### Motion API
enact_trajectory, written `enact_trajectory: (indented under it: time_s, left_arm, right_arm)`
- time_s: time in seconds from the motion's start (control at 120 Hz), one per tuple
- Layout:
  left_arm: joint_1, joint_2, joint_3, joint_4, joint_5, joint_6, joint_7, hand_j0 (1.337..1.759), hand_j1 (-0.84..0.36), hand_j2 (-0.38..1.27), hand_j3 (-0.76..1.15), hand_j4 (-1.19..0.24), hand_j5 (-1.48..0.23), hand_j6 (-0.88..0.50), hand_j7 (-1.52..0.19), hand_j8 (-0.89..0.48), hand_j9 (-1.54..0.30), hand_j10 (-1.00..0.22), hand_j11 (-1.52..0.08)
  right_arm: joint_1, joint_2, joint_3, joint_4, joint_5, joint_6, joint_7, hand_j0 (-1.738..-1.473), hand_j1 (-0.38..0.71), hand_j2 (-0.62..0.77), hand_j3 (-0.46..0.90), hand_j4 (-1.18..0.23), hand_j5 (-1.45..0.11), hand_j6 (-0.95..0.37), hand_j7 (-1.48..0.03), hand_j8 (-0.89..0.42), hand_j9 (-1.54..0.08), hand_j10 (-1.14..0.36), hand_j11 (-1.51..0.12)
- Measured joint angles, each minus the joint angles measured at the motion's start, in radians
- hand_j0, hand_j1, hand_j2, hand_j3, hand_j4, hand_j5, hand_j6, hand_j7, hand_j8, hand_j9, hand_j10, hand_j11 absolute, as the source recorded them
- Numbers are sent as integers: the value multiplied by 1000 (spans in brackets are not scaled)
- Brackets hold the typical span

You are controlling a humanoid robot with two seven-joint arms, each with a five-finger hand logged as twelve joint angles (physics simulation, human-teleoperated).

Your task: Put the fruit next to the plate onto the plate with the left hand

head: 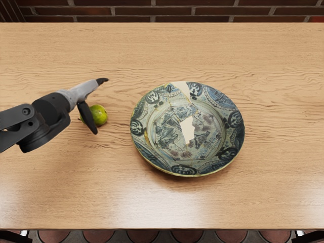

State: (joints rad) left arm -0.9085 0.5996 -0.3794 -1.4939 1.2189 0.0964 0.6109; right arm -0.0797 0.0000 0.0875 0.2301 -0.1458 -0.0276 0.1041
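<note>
A small green-yellow fruit (98, 115) lies on the wooden table just left of a large patterned blue-and-cream plate (228, 106). My left hand (91, 104) reaches in from the left edge and hovers over the fruit, partly covering its left side. Its fingers are spread: one points up and to the right, while the thumb (88, 119) hangs down in front of the fruit. Nothing is held. The plate holds nothing. The right arm does not show.
The wooden table (162, 197) stretches across the whole view, with a brick wall (162, 10) behind its far edge. The plate sits a little right of centre.
</note>
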Motion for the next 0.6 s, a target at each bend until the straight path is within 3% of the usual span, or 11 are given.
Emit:
enact_trajectory:
  time_s: [0.6]
  left_arm:
    - [37, 0, 23, 4, 18, 61, 0, 1658, -47, 70, 0, -336, -432, -337, -432, -337, -432, -335, -432]
  right_arm:
    - [0, 0, 0, 0, 0, 0, 0, -1658, -331, -3, 0, -15, -20, -15, -20, -15, -20, -15, -20]
